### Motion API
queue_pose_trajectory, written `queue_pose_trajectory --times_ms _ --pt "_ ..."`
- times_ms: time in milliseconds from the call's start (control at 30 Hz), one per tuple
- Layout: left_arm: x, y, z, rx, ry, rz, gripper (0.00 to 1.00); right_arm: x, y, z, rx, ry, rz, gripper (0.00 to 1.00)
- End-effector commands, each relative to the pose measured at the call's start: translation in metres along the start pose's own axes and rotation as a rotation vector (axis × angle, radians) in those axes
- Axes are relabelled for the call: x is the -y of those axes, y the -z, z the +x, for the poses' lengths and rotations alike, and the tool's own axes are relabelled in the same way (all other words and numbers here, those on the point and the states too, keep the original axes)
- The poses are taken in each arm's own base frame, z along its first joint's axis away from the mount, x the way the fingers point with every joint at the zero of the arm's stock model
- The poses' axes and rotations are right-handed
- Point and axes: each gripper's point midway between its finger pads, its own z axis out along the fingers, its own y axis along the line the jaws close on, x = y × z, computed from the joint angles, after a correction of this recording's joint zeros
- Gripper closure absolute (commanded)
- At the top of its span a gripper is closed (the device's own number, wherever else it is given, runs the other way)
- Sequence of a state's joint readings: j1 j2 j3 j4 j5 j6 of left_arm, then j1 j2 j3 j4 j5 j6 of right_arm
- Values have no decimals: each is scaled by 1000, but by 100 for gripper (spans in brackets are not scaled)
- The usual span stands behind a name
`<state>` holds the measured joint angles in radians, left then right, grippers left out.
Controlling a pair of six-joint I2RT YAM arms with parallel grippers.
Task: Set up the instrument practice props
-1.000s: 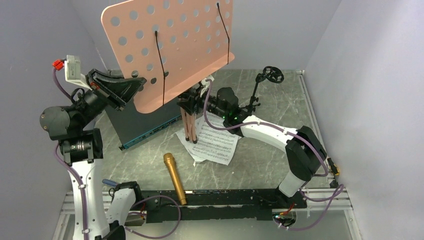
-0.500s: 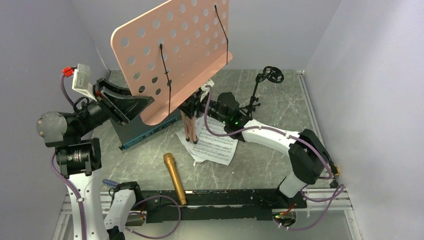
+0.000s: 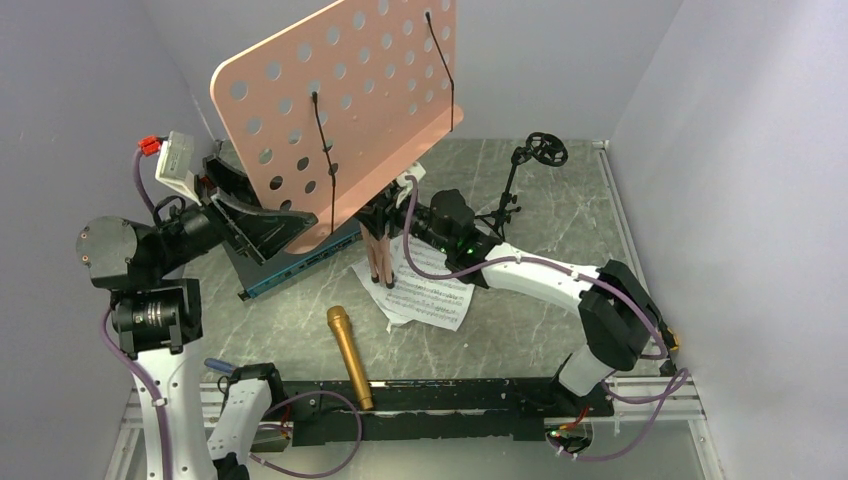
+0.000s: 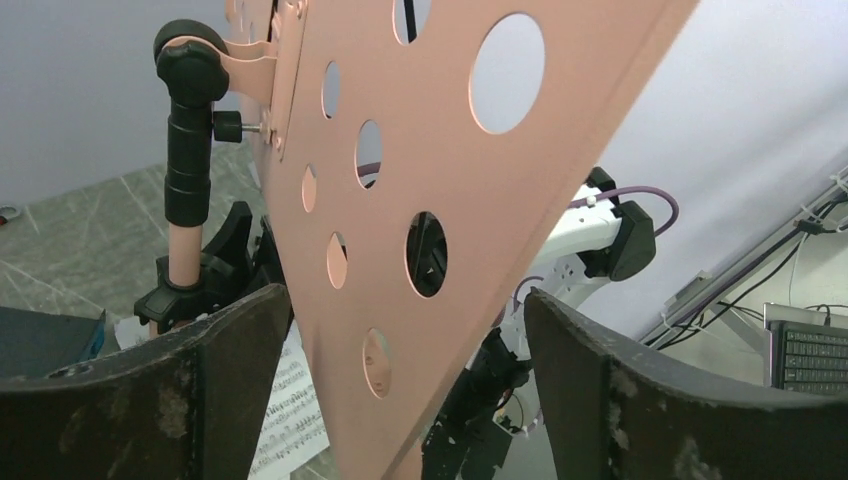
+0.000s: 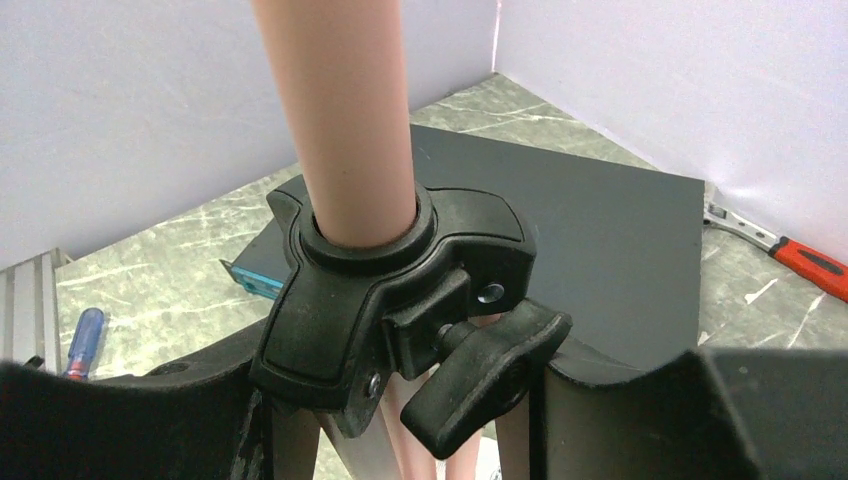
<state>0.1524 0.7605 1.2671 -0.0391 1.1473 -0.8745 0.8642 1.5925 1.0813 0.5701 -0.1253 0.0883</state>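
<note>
Music stand (image 3: 340, 100), pink, perforated, upright at tabletop (image 3: 540, 330) centre. Its plate sits at a new tilt compared with a second ago. The left hand (image 3: 280, 212), which was pinched on the plate's lower corner then, now stands wide, and that corner lies loose between its fingers (image 4: 120, 400), at 9 o'clock from the pole. By judgement, the plate angling is finished and it holds its tilt unaided. The right hand (image 3: 390, 215) is clamped about the black leg collar, reaching in from 3 o'clock. The legs look bunched, so spreading them likely remains. Sheet-music pages (image 3: 432, 292) lie under the feet, toward 5 o'clock. The microphone (image 3: 350, 358) lies flat at 7 o'clock, and the mic stand (image 3: 520, 185) is at 2 o'clock.
</note>
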Motion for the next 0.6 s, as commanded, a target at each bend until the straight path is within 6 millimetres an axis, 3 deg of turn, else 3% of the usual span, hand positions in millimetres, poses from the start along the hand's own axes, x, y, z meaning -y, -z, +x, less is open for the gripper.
queue_pose_trajectory --times_ms 0,167,567 --pt "22 5 -1 -14 -92 31 7 9 11 -67 184 96 63 100" --pt "21 8 4 -22 -114 7 6 6 13 -66 184 96 61 100" --pt "-15 28 13 32 -206 -289 6 3 15 -66 173 134 68 100"
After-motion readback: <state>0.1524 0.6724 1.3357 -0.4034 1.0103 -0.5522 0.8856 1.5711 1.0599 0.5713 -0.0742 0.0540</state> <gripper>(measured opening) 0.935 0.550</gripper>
